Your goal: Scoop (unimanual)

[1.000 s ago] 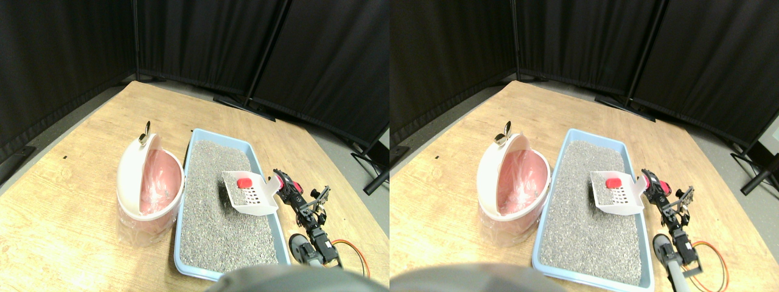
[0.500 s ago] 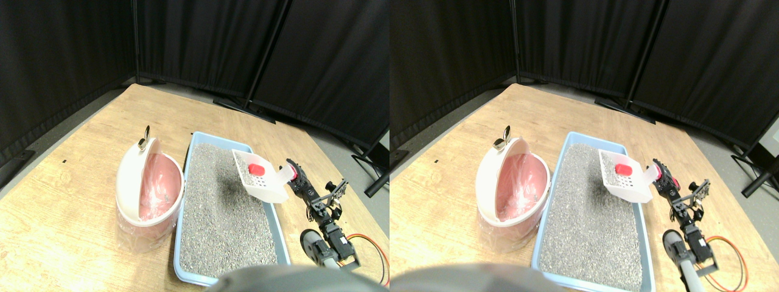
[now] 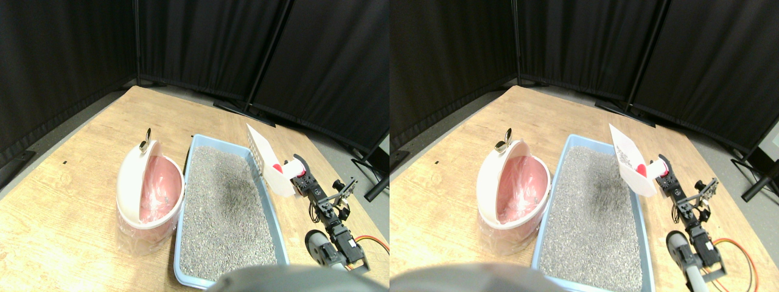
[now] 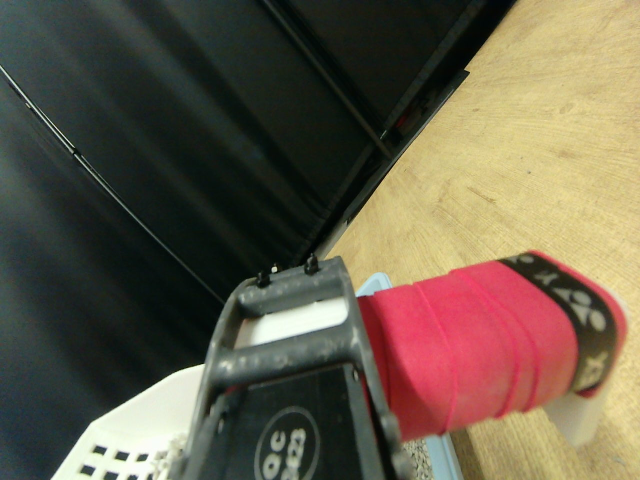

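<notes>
scoop [image 3: 268, 163]: white plastic, slotted wall, handle wrapped in red tape with a black band near its end; raised clear of the litter and tipped steeply on edge, above the tray's right rim near the far corner
red piece [image 3: 277, 168]: small, lying inside the scoop at its low end, by the handle
tray [image 3: 184, 277]: light blue, rectangular, long side running away from the robot, filled with grey litter [image 3: 222, 210]; a dark shadow on the litter below the scoop
bin [image 3: 149, 194]: round, white rim, pink inside, lid tipped up; just left of the tray, touching or nearly so
</notes>
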Robot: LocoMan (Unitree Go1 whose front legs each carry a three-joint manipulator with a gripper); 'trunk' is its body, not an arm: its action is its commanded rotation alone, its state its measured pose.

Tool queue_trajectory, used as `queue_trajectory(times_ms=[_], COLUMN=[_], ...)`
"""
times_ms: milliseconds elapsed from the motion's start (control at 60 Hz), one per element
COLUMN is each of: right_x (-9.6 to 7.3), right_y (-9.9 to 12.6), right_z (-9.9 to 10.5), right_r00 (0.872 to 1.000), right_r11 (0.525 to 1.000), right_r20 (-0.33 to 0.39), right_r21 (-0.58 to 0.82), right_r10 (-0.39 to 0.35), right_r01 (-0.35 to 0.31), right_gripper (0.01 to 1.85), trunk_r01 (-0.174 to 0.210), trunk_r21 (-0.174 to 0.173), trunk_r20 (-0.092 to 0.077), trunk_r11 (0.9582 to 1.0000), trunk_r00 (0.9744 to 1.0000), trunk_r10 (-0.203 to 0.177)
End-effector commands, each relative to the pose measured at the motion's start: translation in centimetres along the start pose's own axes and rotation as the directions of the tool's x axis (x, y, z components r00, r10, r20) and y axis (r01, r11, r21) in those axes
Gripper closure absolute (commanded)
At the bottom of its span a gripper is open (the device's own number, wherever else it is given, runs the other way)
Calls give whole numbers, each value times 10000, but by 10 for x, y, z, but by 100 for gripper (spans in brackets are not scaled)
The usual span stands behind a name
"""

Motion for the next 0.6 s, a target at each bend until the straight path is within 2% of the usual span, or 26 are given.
queue_trajectory(times_ms=[17,183,383,483,600], right_x=[2,6,9,12,11], right_y=[10,13,15,15,17], right_z=[1,-4,-8,-12,-16], right_r00=[9979,9974,9979,9988,9991], right_r11=[9981,9959,9950,9847,9942], right_r20=[378,80,73,178,-133], right_r21=[310,560,768,1679,1000], right_r10=[529,712,642,446,413], right_r01=[-541,-715,-646,-470,-398], right_gripper=[181,181,181,181,181], trunk_r01=[-69,-115,-160,-158,-162], trunk_r21=[-136,-192,-223,-235,-209], trunk_r20=[225,205,190,194,192], trunk_r11=[9999,9997,9996,9996,9996], trunk_r00=[9997,9997,9997,9997,9997], trunk_r10=[72,119,164,162,166])
